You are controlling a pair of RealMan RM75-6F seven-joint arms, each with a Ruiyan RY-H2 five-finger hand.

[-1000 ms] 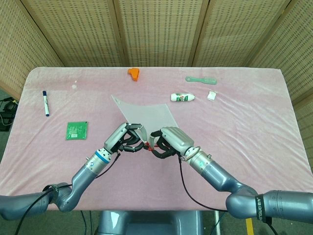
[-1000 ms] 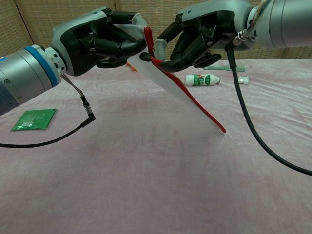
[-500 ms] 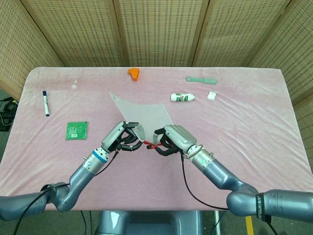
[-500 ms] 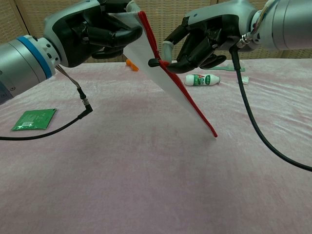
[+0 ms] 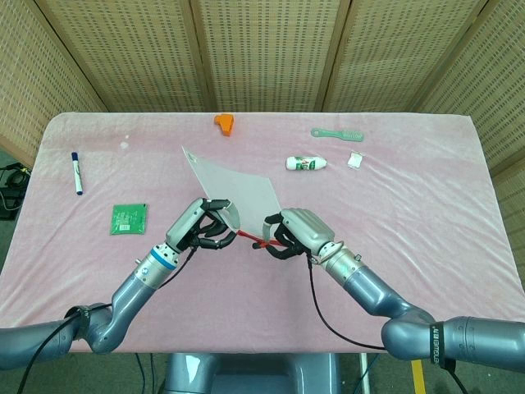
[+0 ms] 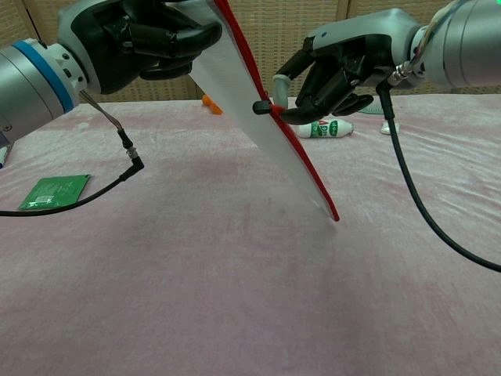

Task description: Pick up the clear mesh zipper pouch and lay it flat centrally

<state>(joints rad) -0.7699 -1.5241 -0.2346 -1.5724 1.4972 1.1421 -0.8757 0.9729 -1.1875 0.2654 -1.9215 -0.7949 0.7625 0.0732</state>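
Red-edged and translucent, held up off the cloth between both hands: the clear mesh zipper pouch [image 6: 258, 110], tilted steeply, lower corner just above or touching the table, hard to say which. Gripped along the top edge by the left hand [image 5: 203, 226], fingers curled around it, fingertips visible in front of the pouch in the chest view. Pinched at the red zipper trim by the right hand [image 5: 297, 232], thumb and a finger on the strip, other fingers bent in beside it. Seen from the head view as a pale sheet reaching back from the hands toward the table's middle, far corner close to the orange object [image 5: 224, 121], mesh texture too faint to make out.

Spread under everything, the pink tablecloth [image 5: 426, 205]. Off to the left, a green packet [image 5: 130, 218] and a blue-capped marker [image 5: 76, 173]. Toward the back right, a small white bottle [image 5: 307, 163], a green comb [image 5: 337, 134] and a small white wrapper [image 5: 355, 160], its print unreadable. Looped across the cloth in the chest view, black cables [image 6: 117, 184] from both wrists, cut off at the frame edges.
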